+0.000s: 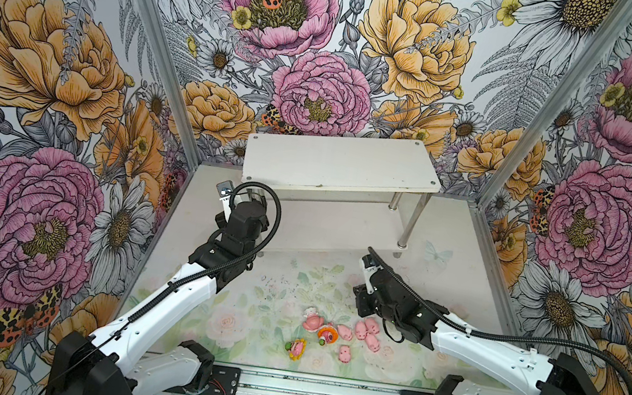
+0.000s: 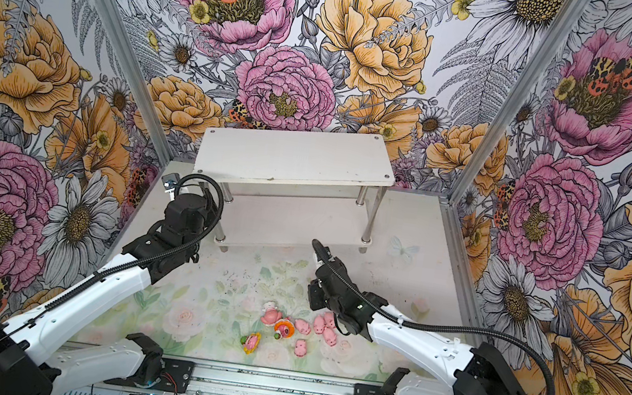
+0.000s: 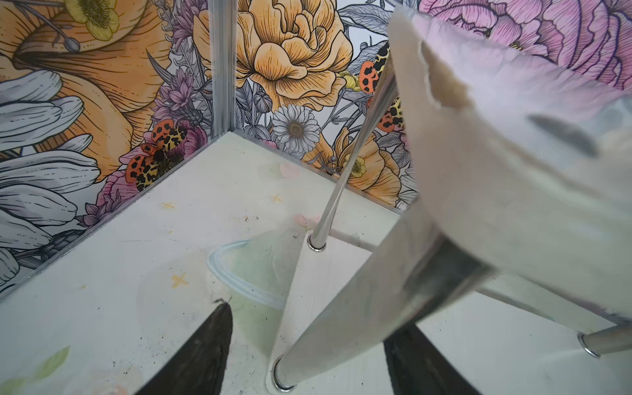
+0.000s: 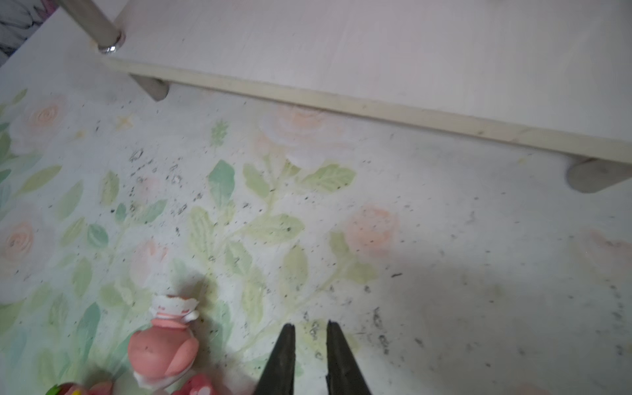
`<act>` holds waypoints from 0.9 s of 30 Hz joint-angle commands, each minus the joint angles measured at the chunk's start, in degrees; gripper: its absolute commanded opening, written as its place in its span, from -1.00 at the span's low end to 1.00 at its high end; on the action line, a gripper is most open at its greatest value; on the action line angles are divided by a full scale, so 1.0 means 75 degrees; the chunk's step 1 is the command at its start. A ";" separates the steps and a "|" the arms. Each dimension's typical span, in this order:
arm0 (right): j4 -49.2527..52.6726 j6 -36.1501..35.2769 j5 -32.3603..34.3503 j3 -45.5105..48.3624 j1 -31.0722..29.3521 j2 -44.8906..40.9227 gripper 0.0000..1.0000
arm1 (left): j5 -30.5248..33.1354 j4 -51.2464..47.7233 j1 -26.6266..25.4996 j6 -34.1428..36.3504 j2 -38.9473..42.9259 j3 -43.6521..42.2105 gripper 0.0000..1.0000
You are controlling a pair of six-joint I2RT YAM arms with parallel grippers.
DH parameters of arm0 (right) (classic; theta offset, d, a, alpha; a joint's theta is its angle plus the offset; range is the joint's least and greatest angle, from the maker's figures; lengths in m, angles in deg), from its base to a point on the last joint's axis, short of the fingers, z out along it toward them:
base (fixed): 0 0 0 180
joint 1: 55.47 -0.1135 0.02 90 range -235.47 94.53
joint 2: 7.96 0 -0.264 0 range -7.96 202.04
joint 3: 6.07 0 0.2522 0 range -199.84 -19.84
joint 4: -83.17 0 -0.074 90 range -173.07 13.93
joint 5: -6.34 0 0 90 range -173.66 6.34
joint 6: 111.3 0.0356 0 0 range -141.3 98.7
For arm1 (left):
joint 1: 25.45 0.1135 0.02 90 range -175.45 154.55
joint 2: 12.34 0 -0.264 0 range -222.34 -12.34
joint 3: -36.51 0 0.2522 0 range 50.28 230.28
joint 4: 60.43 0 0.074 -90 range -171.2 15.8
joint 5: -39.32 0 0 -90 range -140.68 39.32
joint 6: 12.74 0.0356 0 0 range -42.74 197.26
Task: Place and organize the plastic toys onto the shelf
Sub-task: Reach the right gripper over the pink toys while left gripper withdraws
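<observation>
Shelf leg (image 3: 342,325) inside wide-open left gripper (image 3: 316,318) — right gripper (image 4: 309,324) barely parted, empty, near white-hooded pig (image 4: 164,345).

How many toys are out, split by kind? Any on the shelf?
Tiny pink pigs: 5
White-hooded pig figure: 1
Orange pig figure: 1
Yellow sunflower pig figure: 1
Total: 8, all on the table; none seen on the shelf.
</observation>
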 commanded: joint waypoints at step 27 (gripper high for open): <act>0.2607 0.1895 0.0683 0.0098 -0.2328 -0.0097 -0.33 | -0.1213 0.0977 -0.1356 -0.1071 0.0409 -0.2150 0.94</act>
